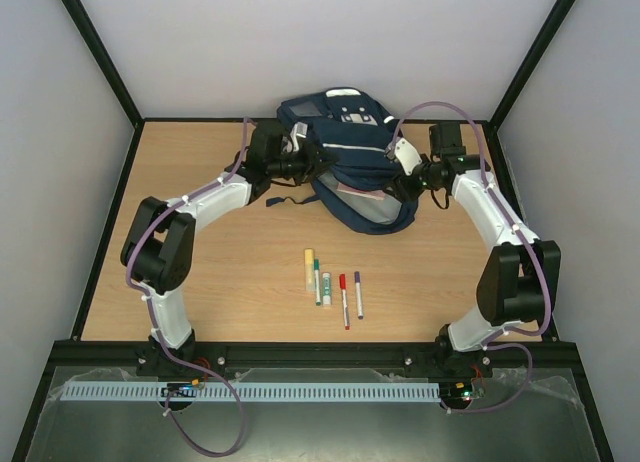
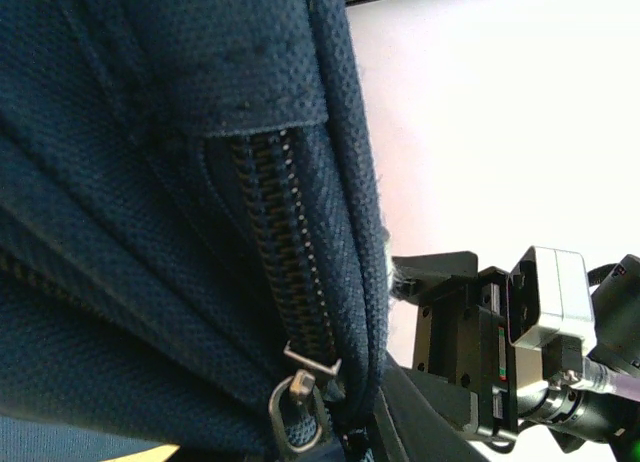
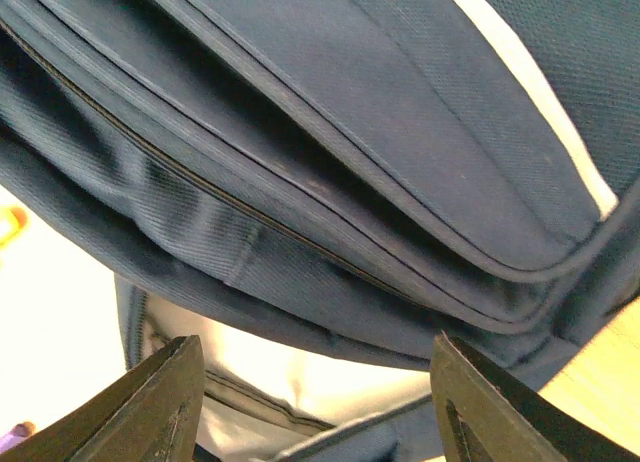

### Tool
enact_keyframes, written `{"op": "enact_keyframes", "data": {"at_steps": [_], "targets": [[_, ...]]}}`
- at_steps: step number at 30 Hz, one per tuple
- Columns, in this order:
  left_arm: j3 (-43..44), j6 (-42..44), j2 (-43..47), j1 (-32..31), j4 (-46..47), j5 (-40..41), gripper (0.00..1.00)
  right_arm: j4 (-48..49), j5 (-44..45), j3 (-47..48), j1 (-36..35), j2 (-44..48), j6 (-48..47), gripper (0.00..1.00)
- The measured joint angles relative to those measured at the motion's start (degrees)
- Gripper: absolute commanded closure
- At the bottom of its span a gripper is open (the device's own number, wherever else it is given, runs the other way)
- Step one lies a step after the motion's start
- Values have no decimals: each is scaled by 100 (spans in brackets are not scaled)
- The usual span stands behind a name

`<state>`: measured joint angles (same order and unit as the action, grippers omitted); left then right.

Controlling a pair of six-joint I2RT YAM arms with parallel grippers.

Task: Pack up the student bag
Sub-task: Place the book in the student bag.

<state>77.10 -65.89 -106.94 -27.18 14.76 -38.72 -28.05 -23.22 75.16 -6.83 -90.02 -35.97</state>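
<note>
I have the student bag [image 1: 345, 157] at the far middle of the table [image 1: 200, 282], caught between my two arms. The left gripper [image 1: 308, 162] is pressed into the bag's left edge. Navy fabric fills its own camera, so its jaws are hidden and I cannot tell whether they pinch anything. Right ahead of them runs a dark zip [image 2: 280, 252], with its pull [image 2: 297, 407] hanging at the lower end. Past the bag's edge I see the right arm [image 2: 500, 352].

The right gripper [image 3: 315, 342] sits at the bag's right side, jaws spread wide and holding nothing. Its fingers [image 3: 160, 412] frame a pale lining [image 3: 300, 372]. Folded navy panels lie just beyond the tips, blocking the way forward. A white stripe [image 3: 530, 112] crosses the fabric beyond the right-hand finger.

Well behind both jaws, toward the bases, lie a yellow highlighter [image 1: 309, 268], green pen [image 1: 317, 282], red pen [image 1: 344, 302] and purple pen [image 1: 359, 294], side by side. A dark strap [image 1: 285, 200] trails loose on the wood beside the left jaws.
</note>
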Motion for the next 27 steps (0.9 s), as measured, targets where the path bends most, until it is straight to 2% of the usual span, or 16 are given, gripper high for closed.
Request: {"op": "enact_keyframes", "data": {"at_steps": [11,12,13,14,15,16,18,20,27], "targets": [[0,114,2,50,-116,-81,97,42,579,11,-4,-339,-826,43],[0,125,0,52,-133,-87,97,87,612,13,-9,-444,-850,47],[0,138,0,57,-149,-92,97,138,656,17,-15,-551,-868,55],[2,146,0,59,-157,-98,97,186,695,17,-28,-656,-881,70],[7,157,2,63,-184,-103,97,269,748,17,-39,-789,-863,89],[11,173,2,66,-205,-107,97,302,754,17,-52,-835,-901,98],[33,212,2,85,-269,-129,96,417,833,17,-87,-918,-861,99],[70,256,0,114,-332,-151,91,555,846,17,-109,-907,-807,99],[289,715,0,304,-566,-319,52,686,844,-181,-118,-179,-590,99]]}}
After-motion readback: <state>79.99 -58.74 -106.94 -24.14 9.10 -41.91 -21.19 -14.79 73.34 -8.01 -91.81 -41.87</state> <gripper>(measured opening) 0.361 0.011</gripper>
